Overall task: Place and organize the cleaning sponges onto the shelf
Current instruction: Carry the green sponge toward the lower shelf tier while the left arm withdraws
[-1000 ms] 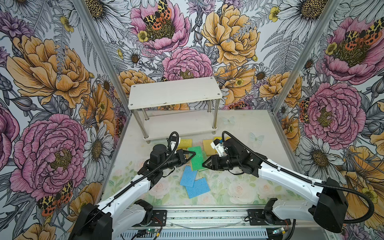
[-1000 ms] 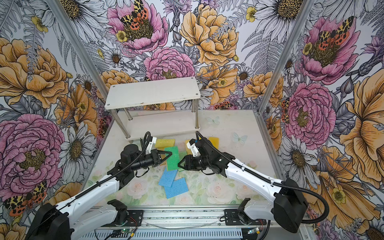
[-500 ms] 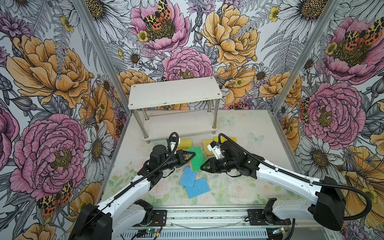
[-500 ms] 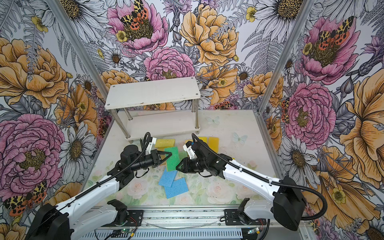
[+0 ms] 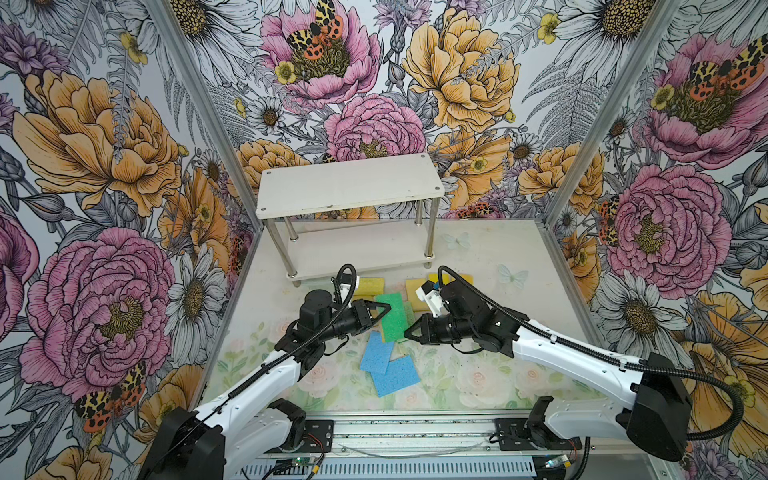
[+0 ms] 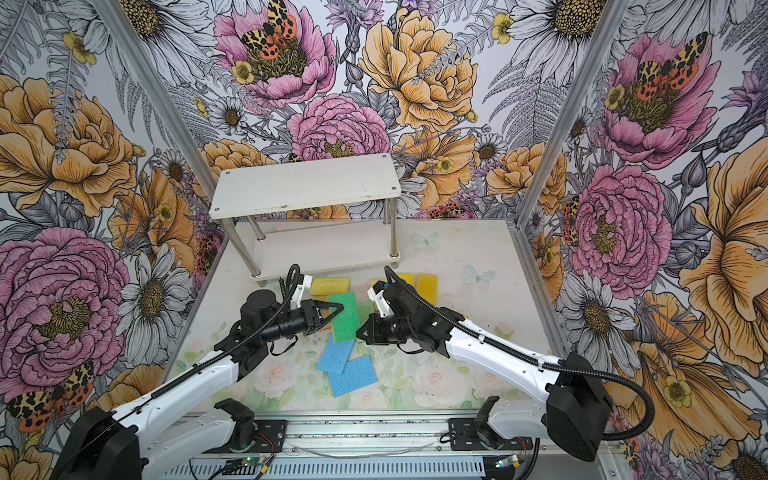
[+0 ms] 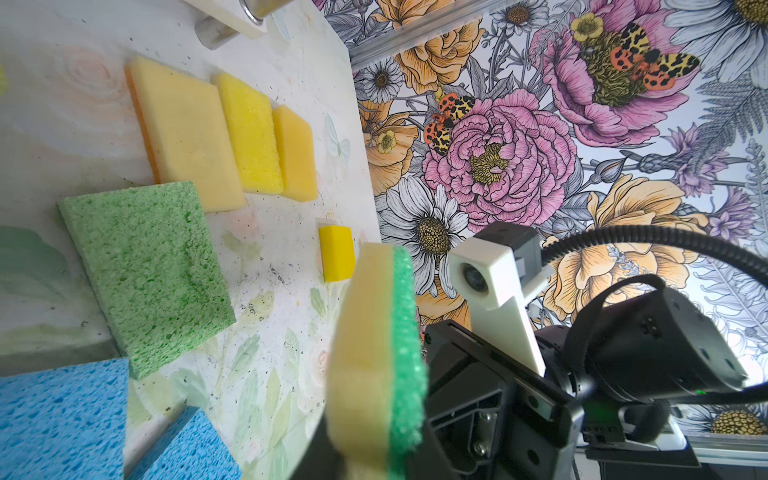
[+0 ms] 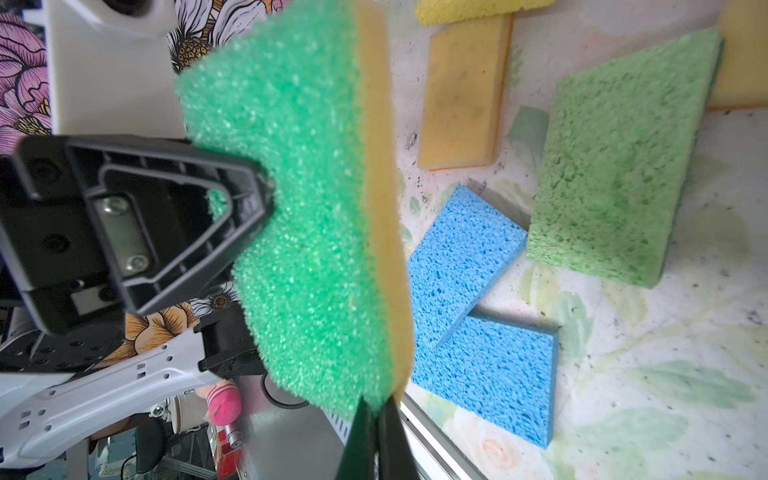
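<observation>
A sponge with a green scrub face and yellow back (image 5: 392, 318) (image 6: 345, 318) hangs on edge above the table between both grippers. My left gripper (image 5: 387, 306) (image 7: 374, 465) still presses its faces; one of its fingers (image 8: 187, 208) dents the green side. My right gripper (image 5: 408, 332) (image 8: 376, 415) is shut on the opposite edge. Below lie a light green sponge (image 7: 145, 270) (image 8: 615, 158), two blue sponges (image 5: 376, 353) (image 5: 395, 376) and several yellow sponges (image 5: 370, 286) (image 7: 187, 133). The white two-tier shelf (image 5: 349, 187) stands at the back with bare boards.
Flowered walls close in the left, right and back. The shelf's metal posts (image 5: 432, 228) stand just behind the yellow sponges. A metal rail (image 5: 415, 436) with both arm bases runs along the front edge.
My right gripper moved left to the raised green-and-yellow sponge and shut on its edge. The left arm has stayed put with the sponge.
</observation>
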`<state>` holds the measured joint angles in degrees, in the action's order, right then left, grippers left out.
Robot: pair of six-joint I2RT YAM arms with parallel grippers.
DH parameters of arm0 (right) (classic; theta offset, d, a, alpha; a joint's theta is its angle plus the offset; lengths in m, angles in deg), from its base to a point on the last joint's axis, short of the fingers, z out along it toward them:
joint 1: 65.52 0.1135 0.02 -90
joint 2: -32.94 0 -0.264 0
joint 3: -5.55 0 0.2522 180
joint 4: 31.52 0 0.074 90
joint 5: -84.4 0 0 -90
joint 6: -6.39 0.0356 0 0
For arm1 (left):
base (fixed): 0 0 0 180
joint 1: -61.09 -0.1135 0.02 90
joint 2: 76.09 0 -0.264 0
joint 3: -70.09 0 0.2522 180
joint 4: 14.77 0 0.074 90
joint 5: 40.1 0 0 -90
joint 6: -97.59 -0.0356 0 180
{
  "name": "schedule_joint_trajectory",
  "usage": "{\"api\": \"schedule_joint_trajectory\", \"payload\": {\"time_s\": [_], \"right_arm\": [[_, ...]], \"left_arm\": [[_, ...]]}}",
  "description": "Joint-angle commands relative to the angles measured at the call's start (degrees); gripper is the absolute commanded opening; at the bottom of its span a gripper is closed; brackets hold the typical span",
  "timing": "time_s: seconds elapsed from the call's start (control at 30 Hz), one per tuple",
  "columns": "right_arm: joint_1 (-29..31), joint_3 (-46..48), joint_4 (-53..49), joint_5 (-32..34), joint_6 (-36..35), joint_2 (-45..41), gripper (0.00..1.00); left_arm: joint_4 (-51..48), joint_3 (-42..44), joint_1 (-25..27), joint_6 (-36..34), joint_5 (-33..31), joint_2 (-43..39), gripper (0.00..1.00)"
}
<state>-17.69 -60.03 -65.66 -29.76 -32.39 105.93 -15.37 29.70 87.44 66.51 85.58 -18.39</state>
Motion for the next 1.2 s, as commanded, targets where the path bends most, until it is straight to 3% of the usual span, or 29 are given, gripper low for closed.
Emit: {"api": "schedule_joint_trajectory", "payload": {"time_s": [0.0, 0.17, 0.23, 0.43, 0.67, 0.83, 1.17], "right_arm": [[0.33, -2.71, 1.23, 2.52, 0.47, 0.46, 0.00], [-0.51, -4.46, 1.30, 4.21, 1.50, 2.84, 0.00], [-0.86, -5.90, 1.31, 4.55, 1.62, 4.77, 0.00], [-1.69, -13.75, 1.57, 5.44, 0.87, 12.82, 0.00], [-1.77, -26.51, 5.01, 1.82, 1.18, 26.16, 0.00], [-1.69, -34.93, 8.66, 0.45, 2.14, 34.54, 0.00], [-1.46, -51.49, 10.80, -0.43, 2.93, 49.67, 0.00]], "left_arm": [[-0.08, 0.64, -1.15, -0.32, 0.91, -1.99, 0.49], [-10.56, -0.44, -3.42, -3.79, -4.85, -10.96, 0.77], [-18.40, -1.91, -4.13, -6.47, -9.97, -16.64, 0.82], [-40.67, -6.46, -5.29, -9.95, -27.34, -32.74, 0.84], [-57.45, -13.65, -7.01, -15.03, -39.23, -41.98, 0.85], [-61.74, -15.26, -7.08, -16.63, -41.05, -44.31, 0.86], [-66.78, -17.09, -7.02, -18.57, -45.02, -48.16, 0.98]]}}
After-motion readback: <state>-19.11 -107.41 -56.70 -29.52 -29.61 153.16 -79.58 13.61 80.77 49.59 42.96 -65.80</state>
